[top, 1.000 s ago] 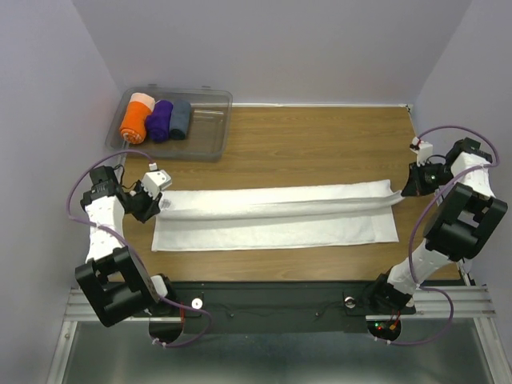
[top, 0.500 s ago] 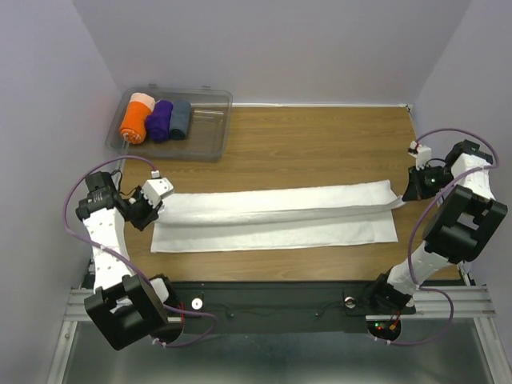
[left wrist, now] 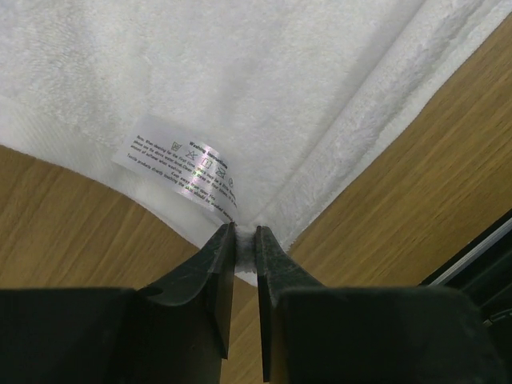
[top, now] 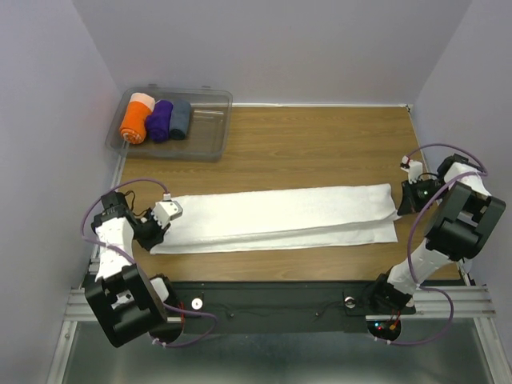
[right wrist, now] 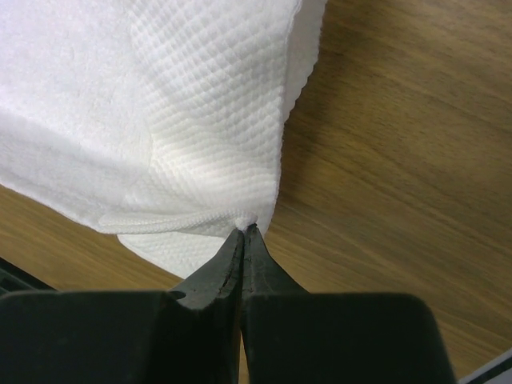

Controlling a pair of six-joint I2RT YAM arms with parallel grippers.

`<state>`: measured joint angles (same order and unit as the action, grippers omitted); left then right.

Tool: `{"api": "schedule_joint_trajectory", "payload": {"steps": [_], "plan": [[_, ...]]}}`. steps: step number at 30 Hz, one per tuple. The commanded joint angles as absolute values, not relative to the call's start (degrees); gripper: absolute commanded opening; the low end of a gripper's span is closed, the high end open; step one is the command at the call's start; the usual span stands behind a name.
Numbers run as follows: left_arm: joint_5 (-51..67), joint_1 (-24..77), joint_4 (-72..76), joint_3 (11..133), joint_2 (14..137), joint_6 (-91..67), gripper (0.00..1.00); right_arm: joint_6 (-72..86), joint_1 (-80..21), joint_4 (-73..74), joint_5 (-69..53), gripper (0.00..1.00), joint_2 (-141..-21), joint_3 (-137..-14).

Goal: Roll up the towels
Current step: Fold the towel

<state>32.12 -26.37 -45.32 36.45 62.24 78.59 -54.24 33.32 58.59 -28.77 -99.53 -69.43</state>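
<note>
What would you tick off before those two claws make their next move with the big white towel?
1. Left claw grips the white towel: ok, a corner is pinched beside the care label.
2. Right claw grips the opposite end: ok, shut on a corner.
3. Folded edges line up: not ok, a strip of the lower layer shows along the near edge.
4. Each claw has both layers: cannot tell.
5. Clear bin of rolled towels is out of the way: ok, at the far left corner, apart from the towel.
</note>
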Motion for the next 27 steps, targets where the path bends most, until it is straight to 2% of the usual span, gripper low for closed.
{"api": "schedule_joint_trajectory", "payload": {"steps": [1,7,9,11,12,15,16,18,20,23,25,26,27], "plan": [[29.7,-26.9,-42.5,36.6,64.1,79.7,0.00,-55.4,34.2,54.3,-26.5,0.01,-100.5,-67.9],[29.3,-26.9,-41.7,37.4,67.1,79.7,0.01,-56.1,34.2,53.8,-25.9,0.01,-100.6,-65.4],[29.4,-27.0,-41.8,37.4,67.0,80.2,0.05,-56.3,34.2,53.9,-25.9,0.01,-100.1,-64.8],[29.4,-26.9,-42.3,37.5,67.1,80.6,0.13,-56.7,34.2,54.1,-25.9,0.12,-99.6,-64.4],[29.6,-26.9,-42.8,38.1,67.1,81.2,0.22,-57.0,34.2,54.2,-26.0,0.22,-98.6,-64.3],[31.5,-27.0,-46.4,40.1,66.7,82.1,0.33,-58.0,34.2,56.0,-26.5,0.40,-96.7,-64.7],[32.0,-27.1,-47.3,40.7,66.4,82.3,0.34,-58.3,34.2,56.6,-26.5,0.41,-95.9,-65.2],[33.8,-27.0,-49.9,42.7,65.4,82.8,0.37,-58.4,34.4,58.3,-26.8,0.50,-93.9,-67.0],[34.7,-27.1,-51.6,44.2,64.6,82.4,0.39,-58.8,34.3,60.0,-27.2,0.51,-92.3,-69.4],[36.0,-27.0,-53.1,47.5,64.2,81.7,0.43,-58.4,34.4,61.7,-28.3,0.61,-91.6,-72.8],[37.3,-27.0,-54.0,50.2,64.6,80.9,0.43,-58.2,34.4,63.1,-29.5,0.63,-91.8,-76.8],[37.8,-27.0,-54.4,51.1,65.2,80.5,0.50,-57.1,34.3,63.8,-31.1,0.63,-91.9,-78.2],[38.7,-27.1,-54.3,52.9,65.6,79.0,0.50,-57.0,34.2,64.6,-32.2,0.63,-93.0,-81.2]]}}
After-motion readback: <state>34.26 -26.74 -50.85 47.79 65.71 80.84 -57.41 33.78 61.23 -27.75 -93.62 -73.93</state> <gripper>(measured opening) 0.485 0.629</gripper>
